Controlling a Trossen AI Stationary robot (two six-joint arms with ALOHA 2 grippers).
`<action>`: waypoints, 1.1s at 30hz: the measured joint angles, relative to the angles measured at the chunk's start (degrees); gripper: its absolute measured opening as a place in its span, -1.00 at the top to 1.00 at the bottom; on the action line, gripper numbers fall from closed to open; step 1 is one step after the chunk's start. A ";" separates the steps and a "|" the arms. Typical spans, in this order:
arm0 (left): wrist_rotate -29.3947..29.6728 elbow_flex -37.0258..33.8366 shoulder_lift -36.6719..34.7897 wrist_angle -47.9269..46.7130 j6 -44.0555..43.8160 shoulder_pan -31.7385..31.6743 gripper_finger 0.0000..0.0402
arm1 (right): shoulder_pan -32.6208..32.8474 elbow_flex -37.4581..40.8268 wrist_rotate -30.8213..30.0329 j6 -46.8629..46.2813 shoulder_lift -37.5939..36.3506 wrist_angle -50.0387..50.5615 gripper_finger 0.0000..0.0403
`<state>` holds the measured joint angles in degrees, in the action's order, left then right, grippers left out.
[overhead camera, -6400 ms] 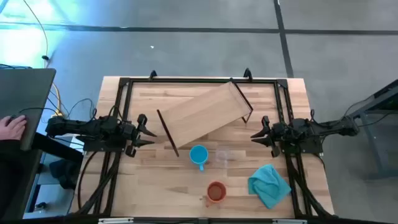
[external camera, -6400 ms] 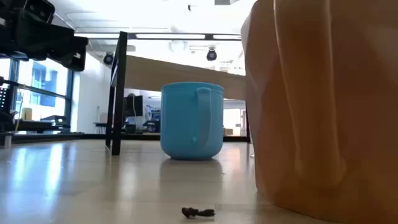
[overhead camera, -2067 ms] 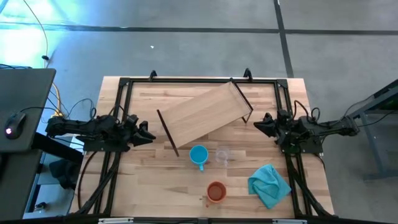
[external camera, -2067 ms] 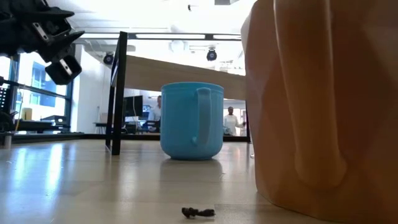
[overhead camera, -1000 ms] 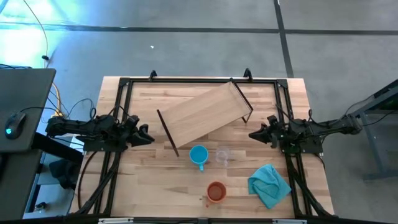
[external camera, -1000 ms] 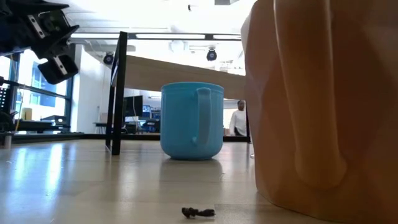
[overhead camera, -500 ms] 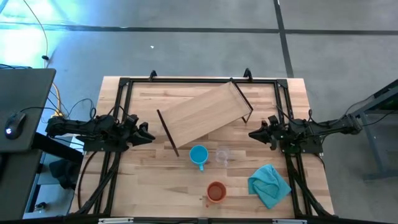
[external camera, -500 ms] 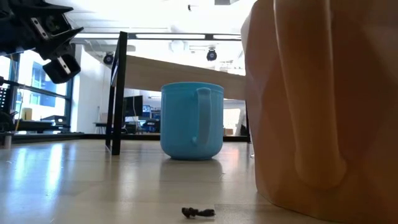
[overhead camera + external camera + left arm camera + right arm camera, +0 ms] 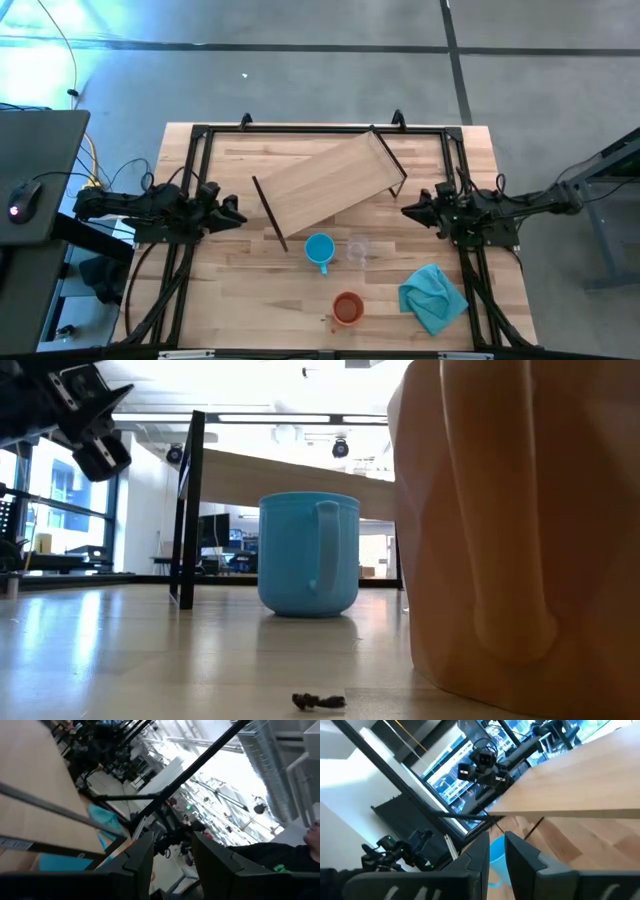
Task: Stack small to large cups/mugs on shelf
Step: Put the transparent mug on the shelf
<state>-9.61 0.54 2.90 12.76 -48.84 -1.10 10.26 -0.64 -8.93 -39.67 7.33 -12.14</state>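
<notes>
The light-wood shelf [image 9: 325,185] stands slantwise on the table's far half on its black end frames. In front of it the blue mug [image 9: 319,248] and the clear cup [image 9: 358,250] stand side by side on their bases. The orange-brown mug [image 9: 347,308] stands nearer the near edge and fills the low view's right [image 9: 520,530]. My left gripper [image 9: 238,216] hovers left of the shelf, its fingers a narrow gap apart [image 9: 172,840]. My right gripper [image 9: 405,210] hovers off the shelf's right end, nearly shut [image 9: 496,837], and points toward the blue mug [image 9: 496,849].
A teal cloth [image 9: 432,295] lies crumpled near the table's right near corner. A black metal frame [image 9: 300,130] runs round the table's edges. A small dark scrap [image 9: 318,702] lies on the wood close to the low camera. Bare tabletop shows left of the mugs.
My left gripper has risen a little and tipped, as the low view shows. My right gripper has edged slightly toward the far edge. The mugs, the cup and the shelf have stayed where they were.
</notes>
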 joint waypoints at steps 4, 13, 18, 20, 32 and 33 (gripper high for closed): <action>0.00 0.00 0.00 -0.52 0.37 0.00 0.38 | 1.04 -0.06 -0.06 1.05 4.50 -8.71 0.75; 0.08 0.00 0.00 -3.85 0.59 0.00 0.38 | 2.67 -14.49 -0.22 9.16 19.56 -4.22 0.75; 0.20 0.00 0.02 -3.87 0.59 0.00 0.38 | 2.67 -24.85 -0.13 6.84 28.29 12.24 0.75; 0.20 0.00 0.01 -3.83 0.59 0.00 0.38 | 2.67 -28.11 -0.09 3.28 31.58 18.06 0.75; -1.90 0.00 0.02 -4.18 2.12 0.02 0.38 | 9.46 -37.37 5.98 -18.43 49.43 26.51 0.72; -2.08 0.00 0.00 -4.49 2.12 0.02 0.38 | 10.37 -38.08 6.24 -19.68 50.73 26.52 0.71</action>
<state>-11.68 0.53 2.90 8.27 -46.72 -1.08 20.63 -38.72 -2.69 -59.35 58.06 14.38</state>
